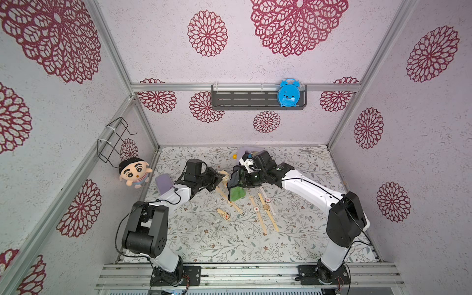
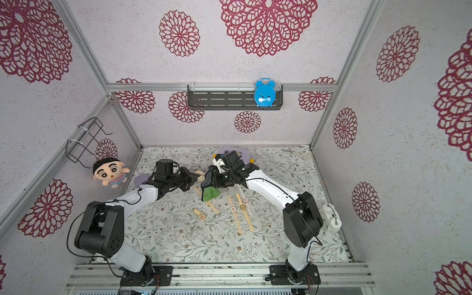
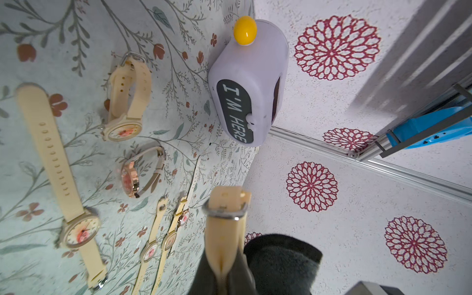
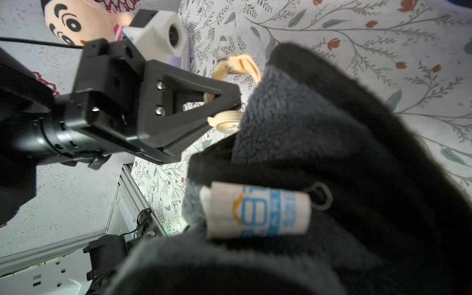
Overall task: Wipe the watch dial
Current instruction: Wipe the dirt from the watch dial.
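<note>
My left gripper (image 1: 219, 178) (image 4: 226, 102) is shut on the strap of a cream watch (image 1: 225, 176) (image 3: 224, 229), holding it up off the table. The round watch dial (image 4: 226, 124) sticks out just past the fingertips. A dark fleece cloth (image 1: 236, 185) (image 4: 306, 127) with a green side and a white label (image 4: 258, 209) presses against that dial. My right gripper (image 1: 242, 178) is shut on the cloth, and the fabric hides its jaws in the right wrist view. In the left wrist view the cloth (image 3: 281, 260) sits right beside the strap.
Several other cream watches (image 1: 265, 207) (image 3: 79, 229) lie on the floral table. A purple "I'M HERE" clock (image 3: 245, 84) stands at the back, a blue alarm clock (image 1: 288, 93) on the wall shelf, a plush doll (image 1: 134, 172) on the left wall, and a white alarm clock (image 2: 330, 217) at the right.
</note>
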Available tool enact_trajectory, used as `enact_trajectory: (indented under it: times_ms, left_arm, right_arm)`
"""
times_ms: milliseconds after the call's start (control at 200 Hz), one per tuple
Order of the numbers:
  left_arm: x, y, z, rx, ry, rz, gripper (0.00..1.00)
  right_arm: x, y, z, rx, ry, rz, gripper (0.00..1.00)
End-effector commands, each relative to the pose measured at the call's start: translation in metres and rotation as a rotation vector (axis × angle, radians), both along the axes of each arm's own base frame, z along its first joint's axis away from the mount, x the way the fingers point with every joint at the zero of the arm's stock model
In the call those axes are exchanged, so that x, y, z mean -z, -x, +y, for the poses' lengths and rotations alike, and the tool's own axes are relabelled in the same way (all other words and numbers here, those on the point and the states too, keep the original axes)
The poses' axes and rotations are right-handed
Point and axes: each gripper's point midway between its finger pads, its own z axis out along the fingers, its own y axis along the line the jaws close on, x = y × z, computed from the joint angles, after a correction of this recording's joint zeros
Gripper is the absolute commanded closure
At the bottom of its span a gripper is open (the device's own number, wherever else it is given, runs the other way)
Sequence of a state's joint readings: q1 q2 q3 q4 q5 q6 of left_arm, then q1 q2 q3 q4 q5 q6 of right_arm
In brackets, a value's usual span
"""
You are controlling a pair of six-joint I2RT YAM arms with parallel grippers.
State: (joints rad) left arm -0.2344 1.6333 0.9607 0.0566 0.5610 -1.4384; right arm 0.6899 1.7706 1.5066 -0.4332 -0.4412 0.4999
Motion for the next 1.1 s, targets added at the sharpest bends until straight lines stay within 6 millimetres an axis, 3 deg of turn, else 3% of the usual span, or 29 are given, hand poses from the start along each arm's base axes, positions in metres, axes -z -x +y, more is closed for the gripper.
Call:
enact_trajectory:
  times_ms: [0, 260, 435, 600, 811, 961, 1091]
  left_arm:
    - [-0.033, -0.005, -0.029, 0.036, 0.107, -0.025, 1.00]
    - [-0.044, 0.010, -0.064, 0.094, 0.131, -0.039, 1.00]
    - [-0.034, 0.031, -0.079, 0.162, 0.095, -0.017, 1.00]
    - [-0.028, 0.052, -0.079, 0.227, 0.045, 0.002, 1.00]
    - [-0.020, 0.072, -0.062, 0.280, -0.021, 0.028, 1.00]
    - [-0.018, 0.075, -0.028, 0.212, -0.033, 0.043, 1.00]
    - [-0.024, 0.070, 0.001, 0.141, -0.038, 0.035, 1.00]
  right_arm:
    - [-0.028, -0.011, 0.003, 0.017, -0.053, -0.076, 1.00]
    - [-0.009, -0.035, 0.008, 0.007, 0.003, -0.090, 1.00]
    - [-0.026, -0.065, 0.005, 0.026, -0.007, -0.121, 1.00]
    - [-0.032, -0.091, -0.004, 0.032, 0.013, -0.143, 1.00]
    - [-0.031, -0.123, -0.024, 0.070, 0.021, -0.144, 1.00]
    - [-0.037, -0.137, -0.041, 0.101, 0.022, -0.146, 1.00]
    - [-0.045, -0.135, -0.052, 0.116, 0.014, -0.154, 1.00]
